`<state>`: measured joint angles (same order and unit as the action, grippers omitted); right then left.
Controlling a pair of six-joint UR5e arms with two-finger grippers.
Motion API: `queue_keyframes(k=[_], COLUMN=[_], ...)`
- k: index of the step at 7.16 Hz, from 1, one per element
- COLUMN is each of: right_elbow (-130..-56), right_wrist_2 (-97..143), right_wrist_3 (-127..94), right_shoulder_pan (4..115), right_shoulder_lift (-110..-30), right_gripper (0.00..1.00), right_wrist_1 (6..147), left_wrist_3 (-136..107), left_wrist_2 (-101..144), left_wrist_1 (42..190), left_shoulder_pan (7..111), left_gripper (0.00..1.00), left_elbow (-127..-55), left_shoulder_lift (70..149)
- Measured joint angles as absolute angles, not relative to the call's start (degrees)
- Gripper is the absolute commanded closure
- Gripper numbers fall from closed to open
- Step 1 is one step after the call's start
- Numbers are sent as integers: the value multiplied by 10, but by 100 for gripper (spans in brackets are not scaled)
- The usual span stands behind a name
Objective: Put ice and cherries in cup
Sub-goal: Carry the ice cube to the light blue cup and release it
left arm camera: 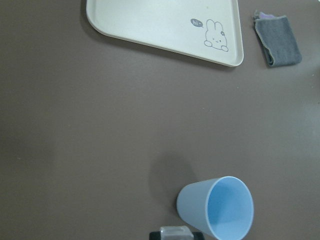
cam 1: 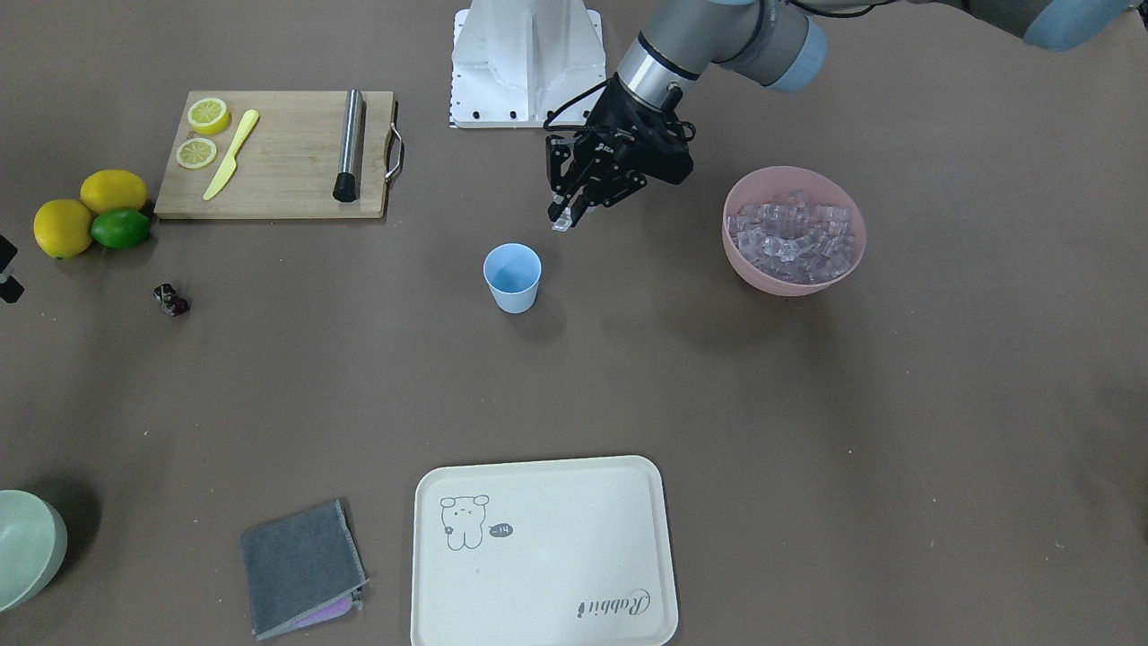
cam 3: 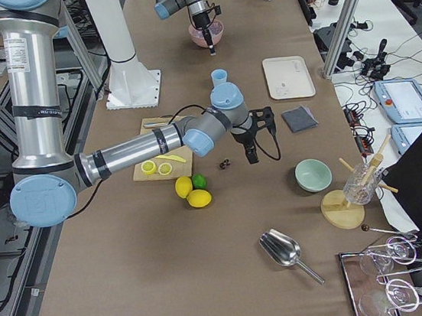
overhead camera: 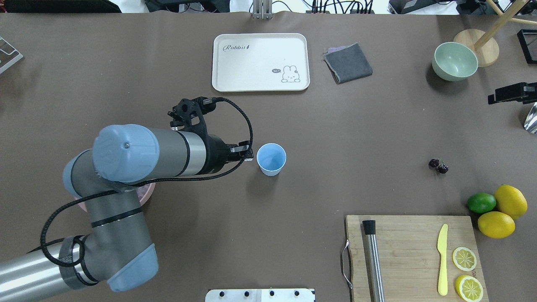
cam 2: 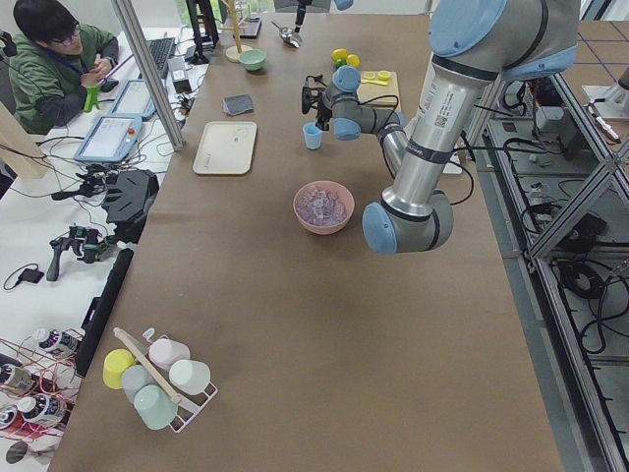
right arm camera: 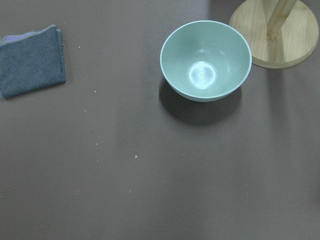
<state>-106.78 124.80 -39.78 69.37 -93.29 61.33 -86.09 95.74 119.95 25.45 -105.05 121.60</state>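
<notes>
From across the counter (cam 1: 807,431), your left end effector (cam 1: 562,215) hangs just behind the cup (cam 1: 512,277), which stands upright mid-counter. Its fingers pinch a single ice cube (cam 1: 560,223). The rest of the ice (cam 1: 789,235) sits heaped in the pink bowl (cam 1: 752,274) toward the end on the robot's left. The cherries (cam 1: 170,300) lie loose toward the opposite end.

Overhead, the end effector is just beside the cup's rim, not over it, and the cup looks empty. Treat that cup as thin, light plastic that would tip at a nudge, so come in from above.

From the left end, bowl and cup stand well apart.

From the right end, your right end effector (cam 3: 251,155) hovers near the cherries; it is spread wide open.

In the left wrist view, the cube shows at the bottom edge with the cup's mouth just ahead. Expect it to be hard, slick and nearly weightless. Hold it across two flat faces and squeeze gently. The cherries are probably round and prone to rolling, so take them where the pair meets.

The right wrist view shows matte brown covering, flat and likely grippy, with a green bowl (right arm camera: 205,60) and a cloth (right arm camera: 31,61) toward the operators' edge.
</notes>
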Motion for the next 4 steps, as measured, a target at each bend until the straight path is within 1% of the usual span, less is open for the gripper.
queue_keyframes(k=[2, 4], right_elbow=[-1067, -1067], right_wrist_2=[1248, 1247], right_wrist_3=[-398, -398], right_shoulder_pan=[694, 693], right_shoulder_lift=[-934, -934], right_gripper=[1, 1], right_wrist_1=[609, 608], left_wrist_3=[-878, -879], left_wrist_2=[915, 889], left_wrist_1=[1200, 1201], left_shoulder_pan=[239, 236], left_gripper=[100, 100], left_elbow=[-1005, -981], left_shoulder_lift=[1261, 1271])
